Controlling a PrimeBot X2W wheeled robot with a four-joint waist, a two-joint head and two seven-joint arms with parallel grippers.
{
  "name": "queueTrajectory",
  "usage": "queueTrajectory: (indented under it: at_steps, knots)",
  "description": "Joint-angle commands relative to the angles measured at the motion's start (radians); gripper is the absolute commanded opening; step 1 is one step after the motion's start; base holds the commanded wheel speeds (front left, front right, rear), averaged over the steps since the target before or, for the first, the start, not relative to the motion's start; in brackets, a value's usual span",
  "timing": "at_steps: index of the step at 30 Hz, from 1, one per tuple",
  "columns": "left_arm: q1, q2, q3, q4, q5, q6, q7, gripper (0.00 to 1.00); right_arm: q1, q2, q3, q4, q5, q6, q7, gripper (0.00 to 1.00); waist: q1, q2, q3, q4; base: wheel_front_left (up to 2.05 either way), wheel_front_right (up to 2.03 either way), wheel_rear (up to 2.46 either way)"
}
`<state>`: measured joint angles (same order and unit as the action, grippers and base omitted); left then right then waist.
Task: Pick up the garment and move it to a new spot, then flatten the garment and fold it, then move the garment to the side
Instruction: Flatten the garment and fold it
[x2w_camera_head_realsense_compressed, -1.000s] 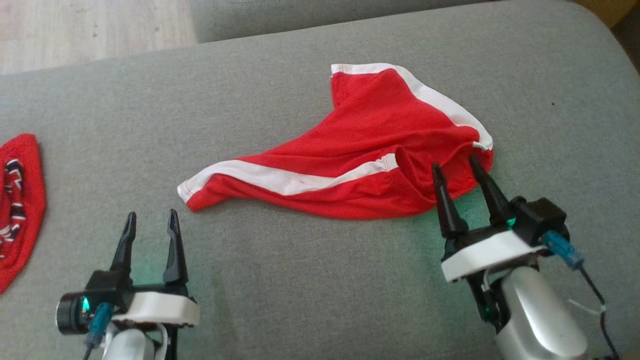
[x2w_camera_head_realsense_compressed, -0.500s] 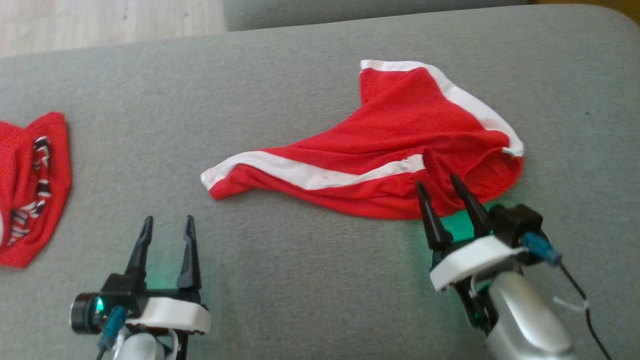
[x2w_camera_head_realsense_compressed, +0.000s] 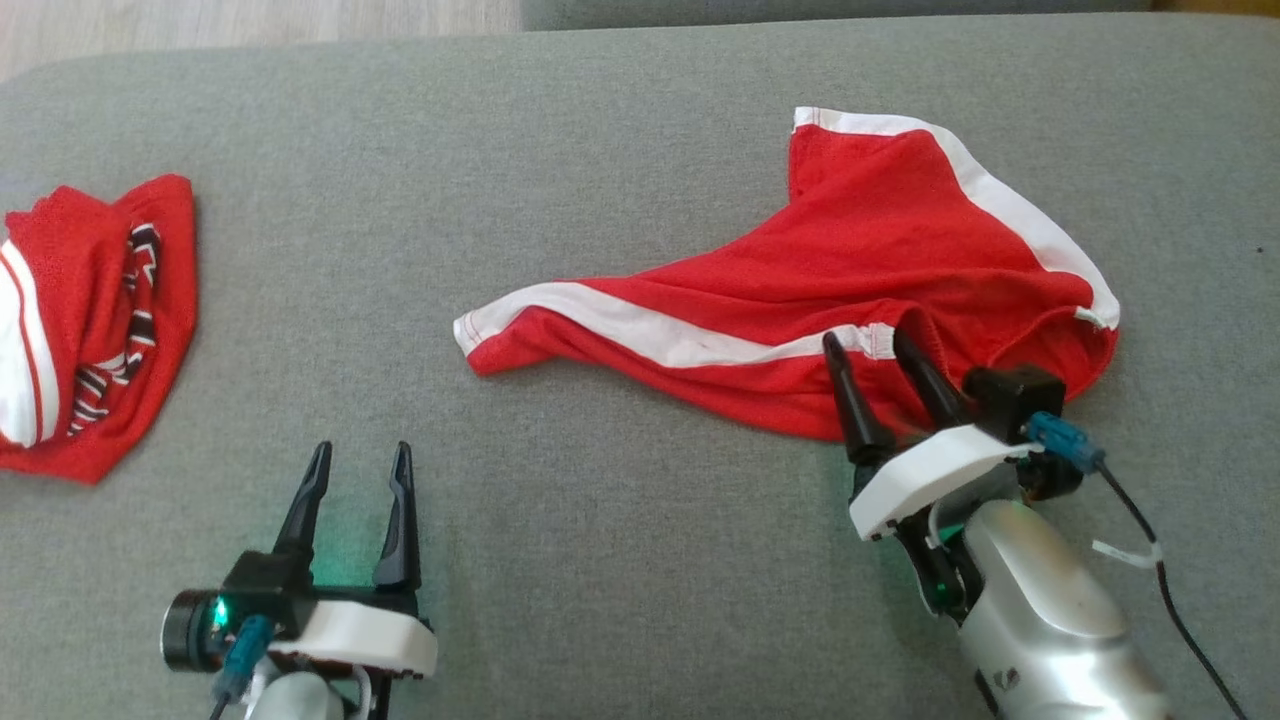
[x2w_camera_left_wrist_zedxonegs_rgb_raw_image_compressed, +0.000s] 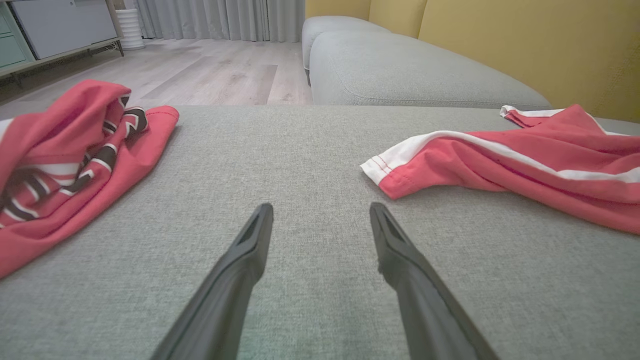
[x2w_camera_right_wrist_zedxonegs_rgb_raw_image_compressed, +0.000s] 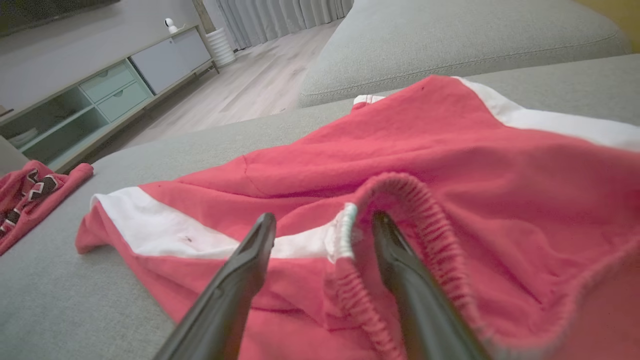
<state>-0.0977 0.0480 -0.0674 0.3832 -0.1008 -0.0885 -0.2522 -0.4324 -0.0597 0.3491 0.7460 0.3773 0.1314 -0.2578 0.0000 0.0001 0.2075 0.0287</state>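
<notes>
My red shorts (x2w_camera_head_realsense_compressed: 860, 260) with white stripes lie crumpled on the big gray cushion (x2w_camera_head_realsense_compressed: 620, 170), over on my right side. My right gripper (x2w_camera_head_realsense_compressed: 868, 342) is at their near edge, by the stretchy waistband (x2w_camera_right_wrist_zedxonegs_rgb_raw_image_compressed: 410, 192). Its jaws are spread wide and grip nothing. A bit of the waistband pokes up between my two fingers (x2w_camera_right_wrist_zedxonegs_rgb_raw_image_compressed: 235, 280). I cannot tell if they touch the cloth.

My left gripper (x2w_camera_head_realsense_compressed: 360, 455) sits low over the gray cushion. Its jaws are wide apart too, and hold nothing. One leg end (x2w_camera_left_wrist_zedxonegs_rgb_raw_image_compressed: 395, 170) of the shorts lies ahead of it and to the right, not touching.

Far on my left lies another red cloth (x2w_camera_head_realsense_compressed: 100, 320) with dark and white zigzag marks. It is bunched up and well apart from the shorts.

Past the cushion I see a wood floor (x2w_camera_left_wrist_zedxonegs_rgb_raw_image_compressed: 200, 75), a second cushion (x2w_camera_left_wrist_zedxonegs_rgb_raw_image_compressed: 410, 75), a yellow back (x2w_camera_left_wrist_zedxonegs_rgb_raw_image_compressed: 525, 45) and a low cabinet (x2w_camera_right_wrist_zedxonegs_rgb_raw_image_compressed: 100, 90).
</notes>
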Motion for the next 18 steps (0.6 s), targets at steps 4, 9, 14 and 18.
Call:
queueTrajectory:
  at_steps: [4,9,14,18]
  knots:
    - [-0.024,0.002,0.013,-0.029,-0.017,0.005,-0.009,1.0,-0.01,0.009,0.021,-0.066,0.039,-0.001,-0.004,0.0,0.0,-0.0001,-0.004,-0.01,0.0,0.0,0.0]
    - [-0.026,0.002,0.008,-0.034,-0.035,0.002,-0.01,1.0,0.042,0.009,-0.015,-0.137,0.064,-0.001,-0.004,0.0,0.0,-0.0001,-0.012,-0.049,0.0,0.0,0.0]
    - [-0.053,0.002,0.005,-0.033,-0.088,-0.013,-0.01,1.0,0.126,-0.008,-0.031,-0.202,0.059,-0.001,-0.004,0.0,0.0,-0.0001,-0.007,-0.111,0.0,0.0,0.0]
    - [-0.09,0.002,-0.017,-0.016,-0.156,-0.029,-0.01,1.0,0.177,-0.05,-0.037,-0.266,0.068,-0.001,-0.004,0.0,0.0,-0.0001,0.002,-0.159,0.0,0.0,0.0]
